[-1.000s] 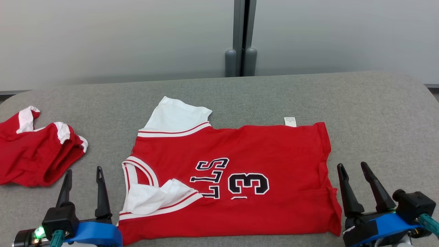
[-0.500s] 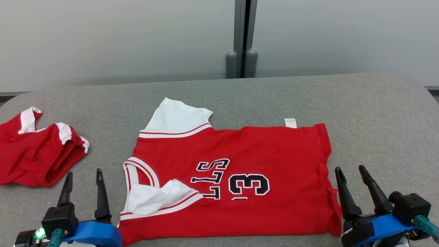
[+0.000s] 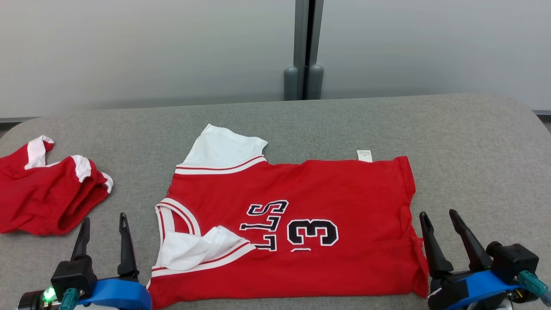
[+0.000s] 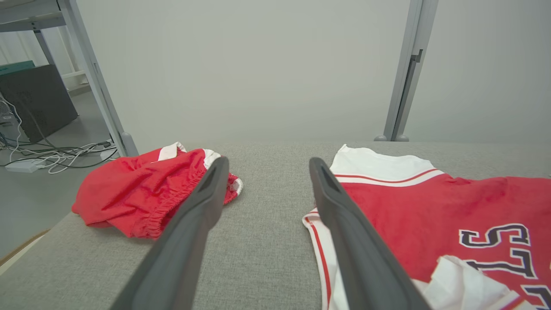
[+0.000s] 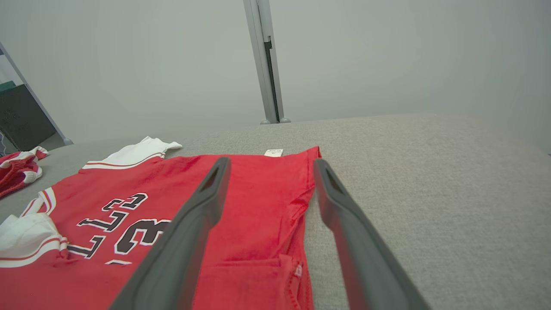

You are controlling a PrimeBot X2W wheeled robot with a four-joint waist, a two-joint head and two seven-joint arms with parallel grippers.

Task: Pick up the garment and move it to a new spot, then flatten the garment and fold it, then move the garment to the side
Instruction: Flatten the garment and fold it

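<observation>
The garment (image 3: 301, 202) is a red jersey with white sleeves and dark lettering, lying mostly flat across the middle of the grey table, collar to the left; its near sleeve is folded over the front. It also shows as the garment (image 4: 430, 206) and the garment (image 5: 129, 202) in the wrist views. My left gripper (image 3: 104, 218) stands open at the lower left, just left of the collar, holding nothing. At the lower right my right gripper (image 3: 439, 215) is open beside the jersey's hem, empty. In the wrist views the left gripper (image 4: 267, 165) and right gripper (image 5: 271, 165) hover above the table.
A bundled red garment with white trim (image 3: 43, 189) lies at the table's left end, also seen as the red bundle (image 4: 146, 189). The grey padded table (image 3: 473, 142) has rounded far corners. A partition wall with a grey post (image 3: 303, 47) stands behind. Cables lie on the floor (image 4: 51, 155) to the left.
The whole head view has shifted slightly downward, so the camera moved. Both grippers stay open and the jersey lies as before.
</observation>
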